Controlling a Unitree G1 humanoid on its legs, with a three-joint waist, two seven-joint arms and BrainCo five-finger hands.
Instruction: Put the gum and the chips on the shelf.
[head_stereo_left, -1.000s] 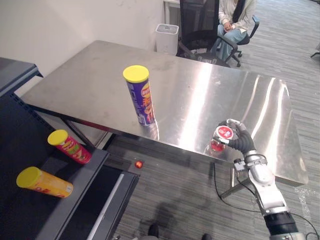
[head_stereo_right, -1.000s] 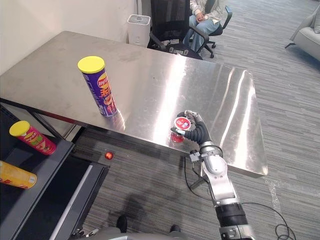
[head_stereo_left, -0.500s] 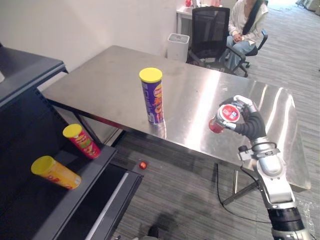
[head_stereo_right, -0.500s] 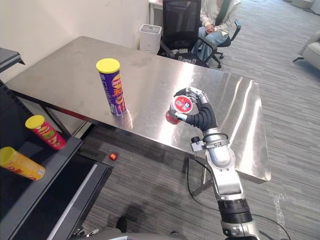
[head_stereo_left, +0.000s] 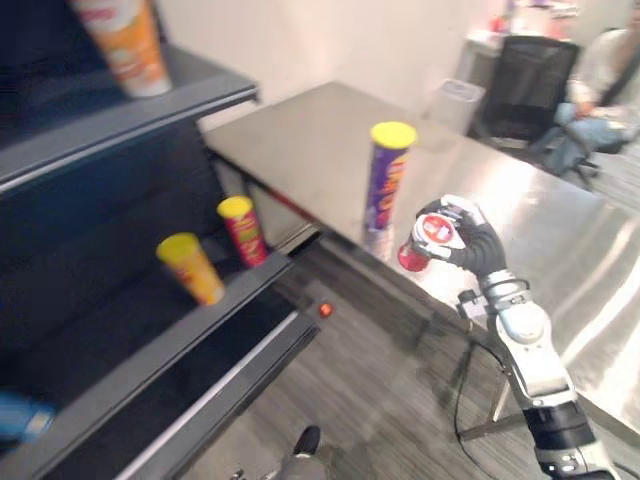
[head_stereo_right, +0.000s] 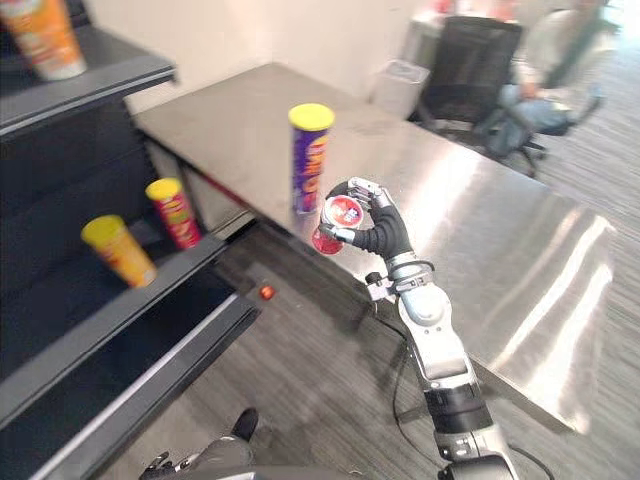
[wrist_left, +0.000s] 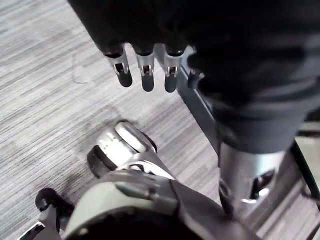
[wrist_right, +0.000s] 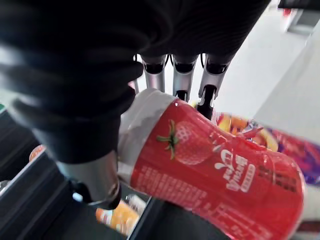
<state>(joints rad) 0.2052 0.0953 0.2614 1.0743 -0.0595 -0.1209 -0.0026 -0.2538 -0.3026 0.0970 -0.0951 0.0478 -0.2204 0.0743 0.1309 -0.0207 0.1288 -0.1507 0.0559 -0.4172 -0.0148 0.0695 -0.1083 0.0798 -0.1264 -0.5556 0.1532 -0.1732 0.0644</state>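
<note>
My right hand (head_stereo_left: 478, 243) is shut on the red gum canister (head_stereo_left: 424, 240), fingers curled round its body and its white-and-red lid tipped away from the shelf. The right wrist view shows the same canister (wrist_right: 215, 165), with a strawberry picture, under the hand's fingers. It hangs in the air just off the steel table's (head_stereo_left: 570, 250) near edge. The purple chips can (head_stereo_left: 388, 178) with a yellow lid stands upright on the table, just behind the canister. My left hand (wrist_left: 145, 70) hangs over the floor with its fingers relaxed and nothing in them.
A dark shelf unit (head_stereo_left: 190, 340) stands to the left. Yellow (head_stereo_left: 192, 267) and red (head_stereo_left: 241, 229) cans are on its middle board and an orange can (head_stereo_left: 125, 45) on the top board. A small red ball (head_stereo_left: 325, 310) lies on the floor. A person (head_stereo_left: 605, 90) sits beyond the table.
The camera has swung left toward the shelf. My right hand lifted the gum canister off the table and now holds it past the table's near edge, closer to the shelf.
</note>
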